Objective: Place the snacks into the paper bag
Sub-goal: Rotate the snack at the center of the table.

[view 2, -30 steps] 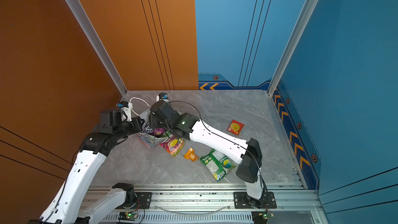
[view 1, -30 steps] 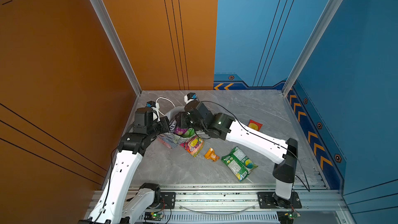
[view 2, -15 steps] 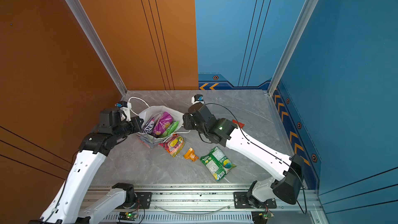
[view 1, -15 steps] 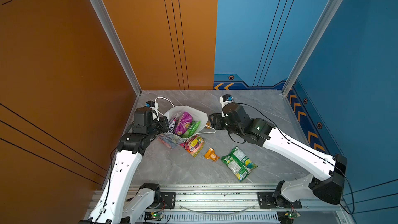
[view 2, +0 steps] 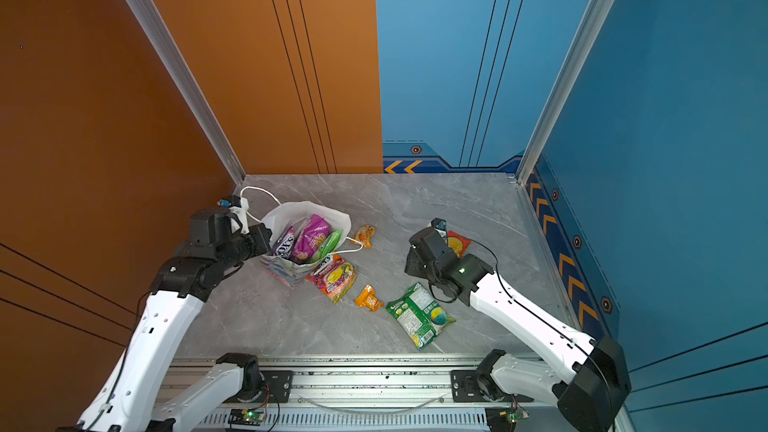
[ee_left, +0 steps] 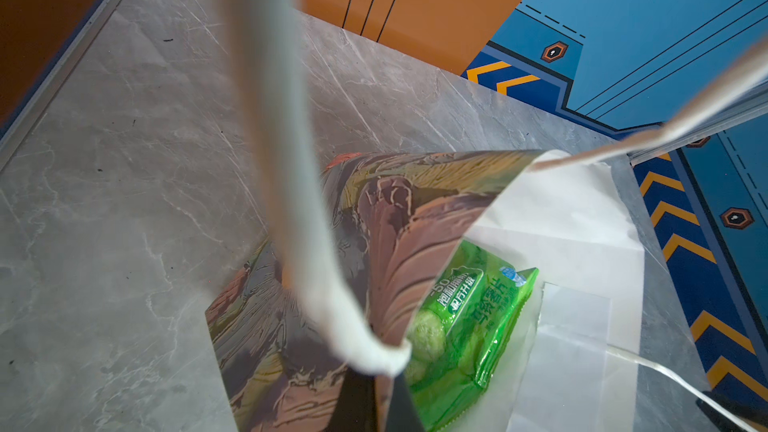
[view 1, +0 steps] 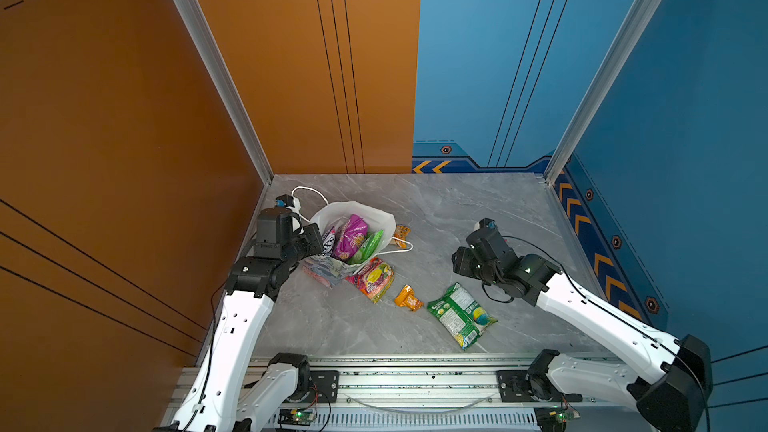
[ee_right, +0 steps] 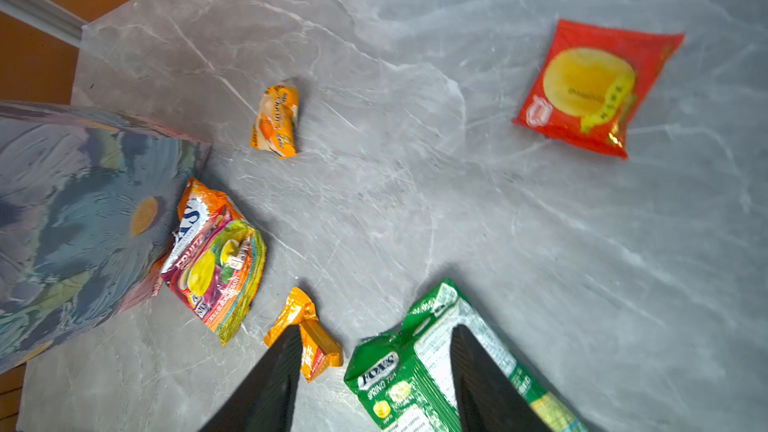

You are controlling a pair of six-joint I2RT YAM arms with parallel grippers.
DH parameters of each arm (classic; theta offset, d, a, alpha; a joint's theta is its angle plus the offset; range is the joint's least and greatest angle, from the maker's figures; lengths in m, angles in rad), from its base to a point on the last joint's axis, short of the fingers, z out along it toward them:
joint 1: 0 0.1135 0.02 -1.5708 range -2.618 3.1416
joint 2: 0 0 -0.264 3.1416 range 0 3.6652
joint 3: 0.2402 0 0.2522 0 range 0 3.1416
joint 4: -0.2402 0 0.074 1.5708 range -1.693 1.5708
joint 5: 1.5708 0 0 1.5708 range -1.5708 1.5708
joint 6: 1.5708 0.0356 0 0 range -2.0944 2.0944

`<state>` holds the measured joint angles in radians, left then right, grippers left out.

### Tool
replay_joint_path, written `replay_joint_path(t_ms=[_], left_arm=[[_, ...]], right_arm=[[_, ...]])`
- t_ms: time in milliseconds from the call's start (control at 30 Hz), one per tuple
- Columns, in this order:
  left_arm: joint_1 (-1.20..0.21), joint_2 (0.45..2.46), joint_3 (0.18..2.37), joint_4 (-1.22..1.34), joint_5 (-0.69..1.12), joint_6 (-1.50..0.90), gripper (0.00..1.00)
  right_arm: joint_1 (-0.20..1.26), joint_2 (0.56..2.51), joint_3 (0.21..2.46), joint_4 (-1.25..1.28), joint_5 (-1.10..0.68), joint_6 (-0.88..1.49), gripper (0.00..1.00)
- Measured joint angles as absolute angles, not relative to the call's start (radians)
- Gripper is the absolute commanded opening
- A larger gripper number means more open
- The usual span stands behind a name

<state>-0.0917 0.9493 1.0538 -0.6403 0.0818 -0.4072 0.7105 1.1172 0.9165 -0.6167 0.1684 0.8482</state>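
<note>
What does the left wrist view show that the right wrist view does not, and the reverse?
Only left wrist: the white inside of the paper bag, a bright green packet in it, a white cord handle. Only right wrist: red packet, two small orange packets, multicoloured packet and green Fox's packet, all lying on the table. Both: the bag's printed outside and the grey table.

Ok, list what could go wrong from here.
1. The bag already has three packets crowding its mouth; the big green packet may not fit and could push them out.
2. The left gripper pinches only the bag's rim, so a hard push may tear or tip it.
3. One orange packet lies by the cord handle; the open right gripper might snag the cord.
</note>
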Motion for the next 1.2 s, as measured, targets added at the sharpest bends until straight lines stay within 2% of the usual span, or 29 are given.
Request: replay_joint_path(t_ms=[233, 400, 767, 1067, 1200], left_arm=[[-0.083, 0.949, 1.054, -0.641, 0.079, -0.408, 0.00], [-0.079, 0.949, 1.054, -0.642, 0.079, -0.408, 0.00], [-0.079, 0.949, 1.054, -0.643, 0.079, -0.408, 0.00], [-0.079, 0.949, 1.054, -0.643, 0.079, -0.408, 0.00], [-0.079, 0.949, 1.054, -0.643, 0.079, -0.408, 0.00]], right_arm=[[0.786, 0.896, 0.698, -0.725, 0.179, 1.072, 0.70], [0.876, 0.852, 0.582, -0.745, 0.188, 1.209, 0.69], [1.045, 1.087, 0.558, -0.589, 0.125, 1.287, 0.78], [1.040, 1.279, 0.687, -0.574, 0.109, 1.197, 0.79], [0.935, 1.288, 0.687, -0.599, 0.109, 1.105, 0.79]])
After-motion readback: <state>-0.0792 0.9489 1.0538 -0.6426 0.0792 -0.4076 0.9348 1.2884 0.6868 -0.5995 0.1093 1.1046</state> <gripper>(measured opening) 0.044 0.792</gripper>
